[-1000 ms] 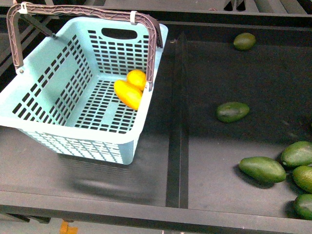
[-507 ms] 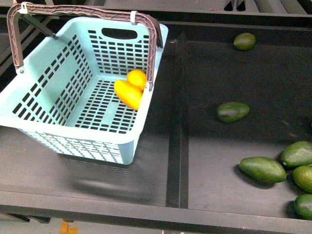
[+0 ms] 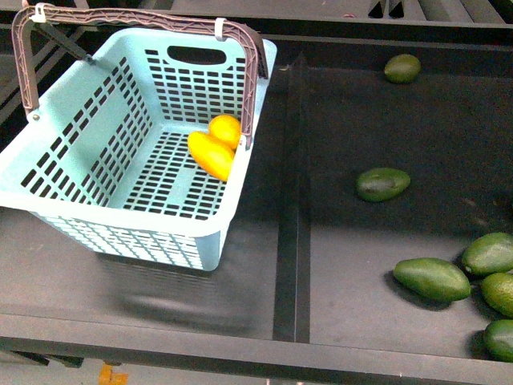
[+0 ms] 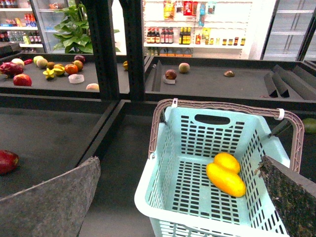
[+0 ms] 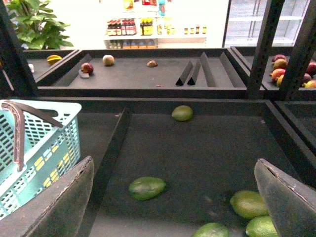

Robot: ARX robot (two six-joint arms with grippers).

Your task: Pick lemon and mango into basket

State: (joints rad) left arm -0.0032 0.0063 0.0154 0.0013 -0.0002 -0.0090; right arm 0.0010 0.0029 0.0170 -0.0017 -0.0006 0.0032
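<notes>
- The light teal rectangular plastic basket with slotted lattice walls [image 3: 96, 152] stands on the dark shelf deck to the robot's left, its brown ribbed arch handle [image 3: 136, 18] upright and tied with white zip ties.
- The small rounded yellow-orange lemon [image 3: 225, 130] lies on the basket floor, against the wall nearest the shelf divider.
- The elongated oval yellow-orange mango [image 3: 210, 156] lies on the same floor, touching the lemon on its nearer side.
- The left wrist view confirms the placement: the lemon [image 4: 226, 162] and the mango [image 4: 225, 179] rest together inside the basket [image 4: 163, 177].
- The left gripper [image 4: 177, 197] is spread wide, its grey pads at the two lower corners of the left wrist view; nothing sits between them. It hangs above and short of the basket.
- The right gripper [image 5: 182, 197] is likewise spread wide and empty. It hangs over the neighbouring bin, where only dark green oval avocados [image 5: 146, 188] lie.
- Neither arm shows in the front view.
- Assessment: both named fruits are in the basket, so the placing work appears complete. No further yellow-orange fruit is visible in the bins in front of the robot.
- Remaining, as a judgement: nothing beyond keeping both arms clear of the basket.
</notes>
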